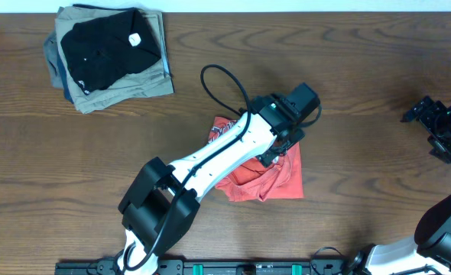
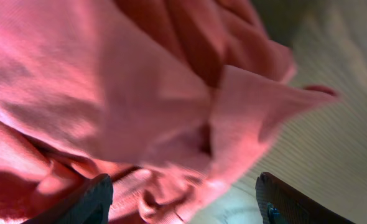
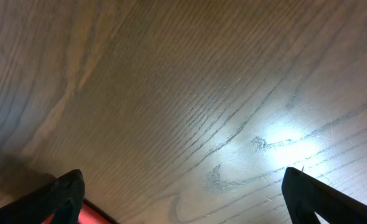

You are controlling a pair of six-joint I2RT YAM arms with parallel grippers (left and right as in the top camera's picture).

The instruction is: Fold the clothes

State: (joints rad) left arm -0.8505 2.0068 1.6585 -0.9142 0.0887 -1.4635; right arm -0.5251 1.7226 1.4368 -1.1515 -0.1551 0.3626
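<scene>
- T-shirt point(image 1: 265, 177) lies crumpled in a heap mid-bench point(image 1: 363, 69), half hidden under the left arm. A bit of white lettering shows at its upper-left edge.
- Left end effector point(image 1: 280, 149) hovers right over the heap, fingers point(image 2: 78, 202) partly open. In the wrist view fabric fills the left and middle of the frame, with bare table at the right, and nothing looks pinched.
- Right end effector point(image 3: 183, 196) is parked at the far right, well apart from the shirt, fully spread over bare wood and holding nothing.
- Handling, my read: light, limp knit with no stiffness. It will drape and bunch, and layers will cling and drag along.
- Where to grab: a single-layer edge such as a hem corner, sleeve or shoulder seam, not the middle of the wad. The sleeve-like flap sticking out in the left wrist view looks like the best candidate.
- Probably needs spreading flat before any fold, with both arms on opposite corners.
- Stack of folded garments point(image 1: 111, 57) sits top-left, clear of the work.
</scene>
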